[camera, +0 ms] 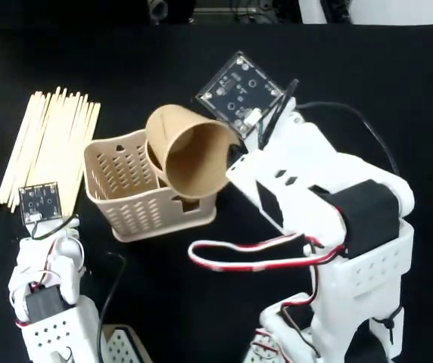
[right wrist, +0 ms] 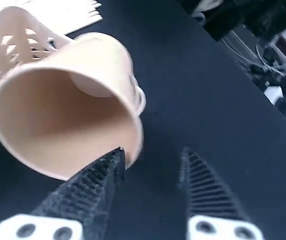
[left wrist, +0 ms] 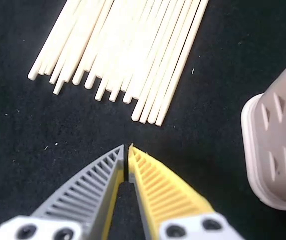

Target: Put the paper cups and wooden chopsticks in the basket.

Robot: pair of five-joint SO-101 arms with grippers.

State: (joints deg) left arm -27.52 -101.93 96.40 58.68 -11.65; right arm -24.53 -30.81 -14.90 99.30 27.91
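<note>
**Cup tipped on basket rim, chopsticks untouched**

High view: the paper cup (camera: 194, 160) lies on its side across the rim of the basket (camera: 137, 208). Its mouth faces the right arm (camera: 330, 219) and its base sits over the basket opening. I judge it is not fully in yet. A second rim seems to show under it inside the basket, but I can't tell for sure. The wooden chopsticks (camera: 50, 140) lie in a flat fanned bundle on the black table (camera: 383, 83), just beside the basket and ahead of the left arm (camera: 46, 287).

Left wrist view: my left gripper (left wrist: 128, 152) is clenched tip to tip on nothing. It hangs over bare table near the chopstick ends, with the basket wall off to one side. The sticks look thin, stiff and light, and they lie flat, so they are hard to get under. I'd pinch across a few near mid-length so they don't swing. I expect some to roll or slip out.

Right wrist view: my right gripper (right wrist: 150, 157) has its jaws spread with nothing between them. The cup sits beside one finger, whose tip is at the cup's rim. I can't tell whether they are touching. The cup is very light and thin-walled, so it crushes easily and rolls. The best hold is a gentle pinch over the rim, one finger inside and one outside. A nudge at the rim could also tip it in.
</note>
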